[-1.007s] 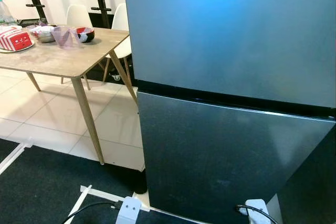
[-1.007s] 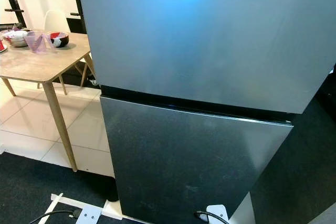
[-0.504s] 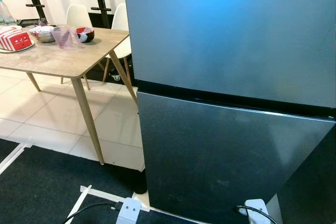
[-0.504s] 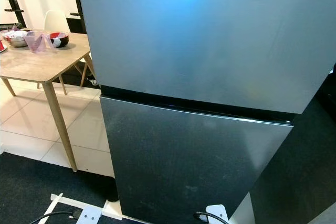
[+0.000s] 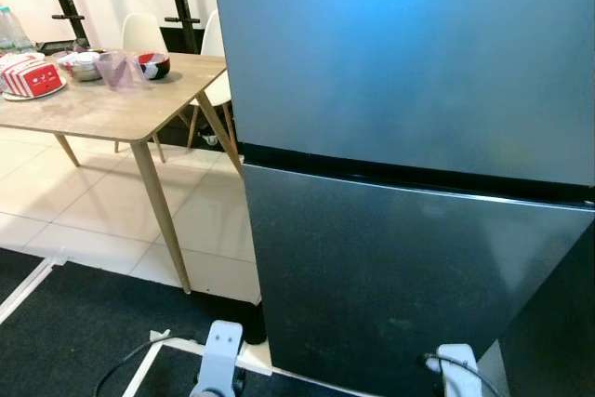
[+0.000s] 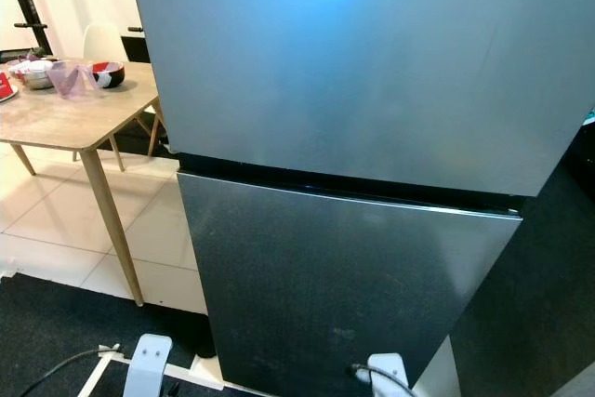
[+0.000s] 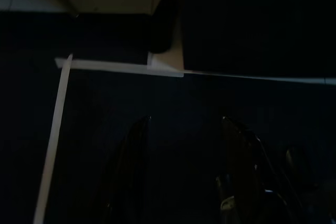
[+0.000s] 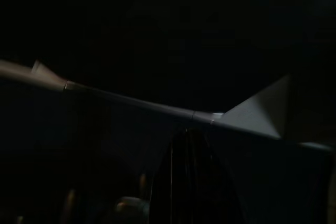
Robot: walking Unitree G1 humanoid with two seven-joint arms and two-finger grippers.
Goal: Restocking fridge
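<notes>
Both grippers are hanging low over the dark floor mat (image 5: 65, 323). Left gripper (image 7: 186, 171) is showing its two black fingers (image 7: 131, 166) spread well apart with nothing between them, pointing at the mat and a white strip (image 7: 115, 66) running along its edge. Right gripper (image 8: 191, 182) is sitting in deep shade; its fingers are appearing as one dark mass holding nothing that can be made out, so I cannot tell whether they are apart or together.

Taking up the centre and right of the head views, the fridge (image 5: 409, 72) is standing with both doors closed, the upper door (image 6: 353, 53) above the lower door (image 5: 400, 276), a black seam running between them.

At the upper left of the frame a wooden table (image 5: 102, 109) is standing on pale tiles, carrying a red and white carton (image 5: 33, 79), a clear purple cup (image 5: 113, 70) and a red and black bowl (image 5: 152, 64). White chairs (image 5: 141, 33) are standing behind it.
</notes>
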